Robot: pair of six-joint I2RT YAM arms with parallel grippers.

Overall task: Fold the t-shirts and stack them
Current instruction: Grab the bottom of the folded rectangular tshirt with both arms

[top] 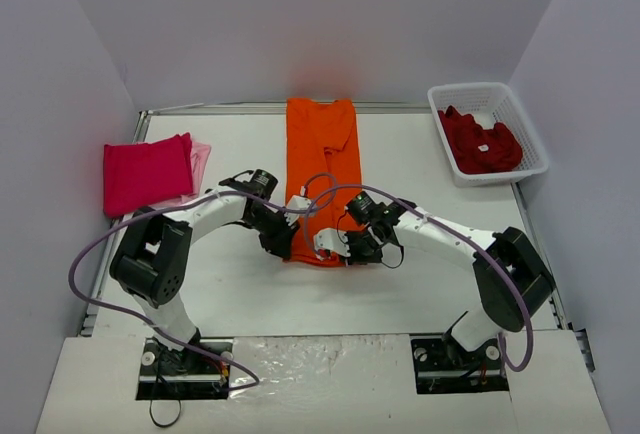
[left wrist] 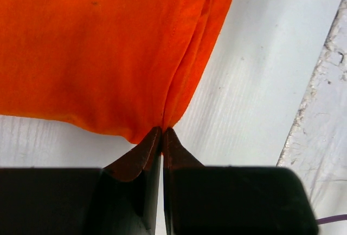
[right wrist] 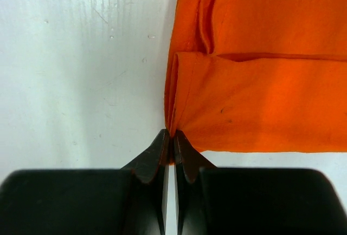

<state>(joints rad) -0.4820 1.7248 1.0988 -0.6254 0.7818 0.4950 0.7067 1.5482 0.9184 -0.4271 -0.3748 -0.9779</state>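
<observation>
White links and chunky black joints on the left arm and the right arm, one each side of the orange t-shirt; lilac cables loop off both, black wedge-shaped fingers out front.

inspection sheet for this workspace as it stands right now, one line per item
surface: white table, scuffed along one edge
job's things: orange t-shirt folded into a long strip at centre; magenta-pink t-shirt folded on the left, over a pale pink t-shirt; dark red t-shirts heaped in the white basket at far right
clutter: nothing seen
grippers: left gripper and right gripper each shut on a near corner of the orange t-shirt
cables: purple cables loop off both arms
surroundings: plain grey walls
</observation>
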